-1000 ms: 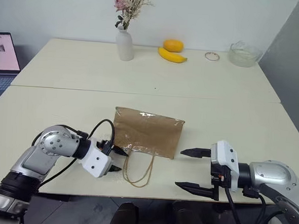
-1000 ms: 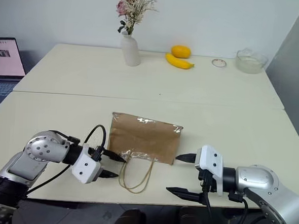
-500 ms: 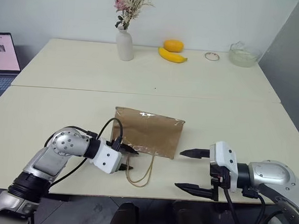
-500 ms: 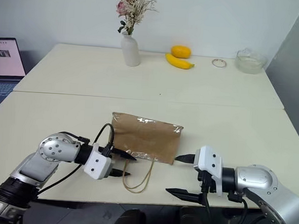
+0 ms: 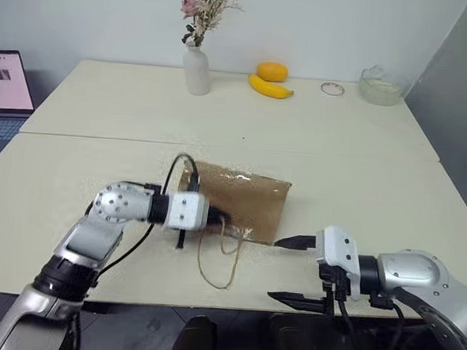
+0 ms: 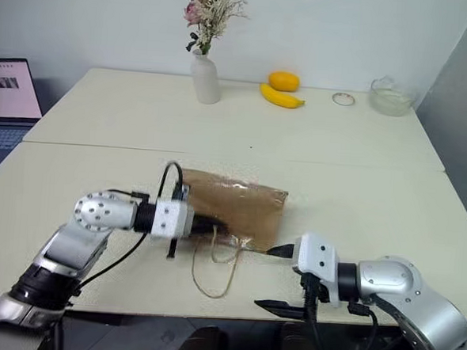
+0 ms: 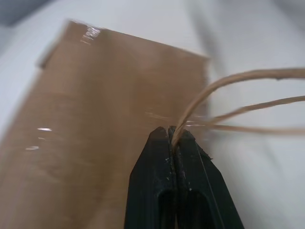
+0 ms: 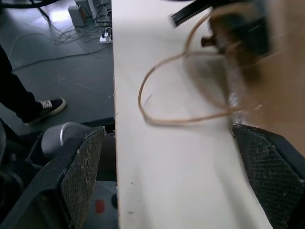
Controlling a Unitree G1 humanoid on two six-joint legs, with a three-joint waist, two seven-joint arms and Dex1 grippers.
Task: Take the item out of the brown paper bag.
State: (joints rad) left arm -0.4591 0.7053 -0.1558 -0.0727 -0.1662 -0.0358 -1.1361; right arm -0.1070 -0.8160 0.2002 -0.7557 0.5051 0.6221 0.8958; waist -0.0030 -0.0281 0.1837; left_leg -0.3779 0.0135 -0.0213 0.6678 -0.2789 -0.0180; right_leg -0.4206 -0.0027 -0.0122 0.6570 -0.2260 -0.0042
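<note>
Pinching one thin tan loop handle (image 7: 200,98) of the brown paper bag (image 5: 244,201), the left gripper (image 7: 172,138) has its black fingers pressed tight together with the cord caught between the tips; in the left eye view it sits at centre frame, at the bag's near edge. The bag lies flat on the cream table (image 5: 359,191), its second handle (image 5: 214,269) looping toward the lower middle of the frame. The item to be taken out cannot be seen; it is presumably inside the bag.

The right gripper (image 5: 291,270) hovers at lower right of centre, fingers spread wide and empty, the upper fingertip just beside the bag's near right corner.

The step in hand looks like opening the bag by its handle. Next, the left arm likely needs to lift the handle so the mouth gapes, letting the right gripper reach in; a thin cord could slip, or the whole light bag could drag along.

Across the table, near the upper edge of the frame, stand a white vase of dried flowers (image 5: 196,70), a banana (image 5: 270,88), an orange fruit (image 5: 271,70), a ring-shaped object (image 5: 331,88) and a glass bowl (image 5: 380,85). A laptop (image 5: 5,90) sits at the left edge, before a pale wall.
</note>
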